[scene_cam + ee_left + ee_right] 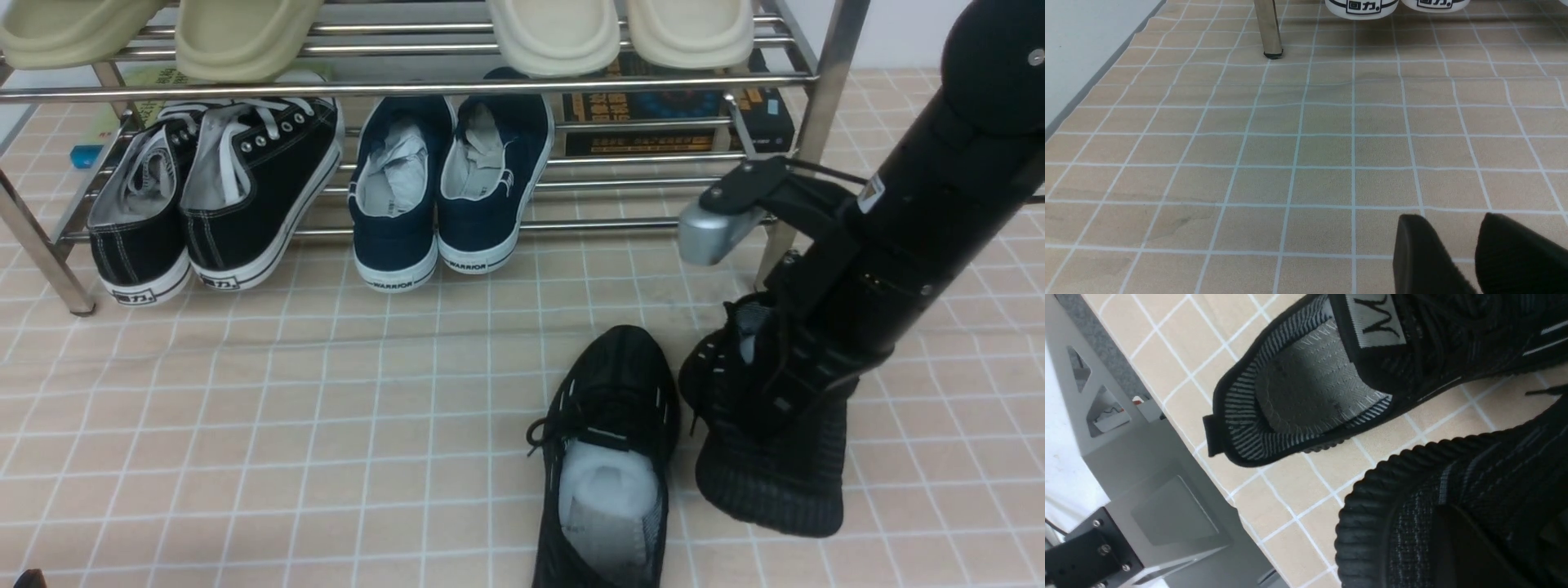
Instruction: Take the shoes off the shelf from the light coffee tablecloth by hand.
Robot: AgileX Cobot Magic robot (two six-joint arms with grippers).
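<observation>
Two all-black knit sneakers are off the chrome shelf [408, 86], on the beige grid tablecloth [286, 408]. One sneaker [608, 457] lies flat with white paper stuffing showing; it also shows in the right wrist view [1331, 375]. My right hand [784, 392] is closed on the other sneaker [767, 482], which is tilted with its toe toward the camera and its silver-tipped thumb [714, 229] sticking out above. That sneaker's ribbed sole shows in the right wrist view. My left gripper [1449, 232] is open and empty, low over bare cloth.
Black canvas sneakers [220, 196] and navy WARRIOR shoes [441, 188] sit on the shelf's lower tier, cream slippers [245, 37] on the upper. A dark box [653, 114] lies behind. A shelf leg [1269, 28] stands ahead of my left gripper. The grey robot base [1147, 498] borders the cloth.
</observation>
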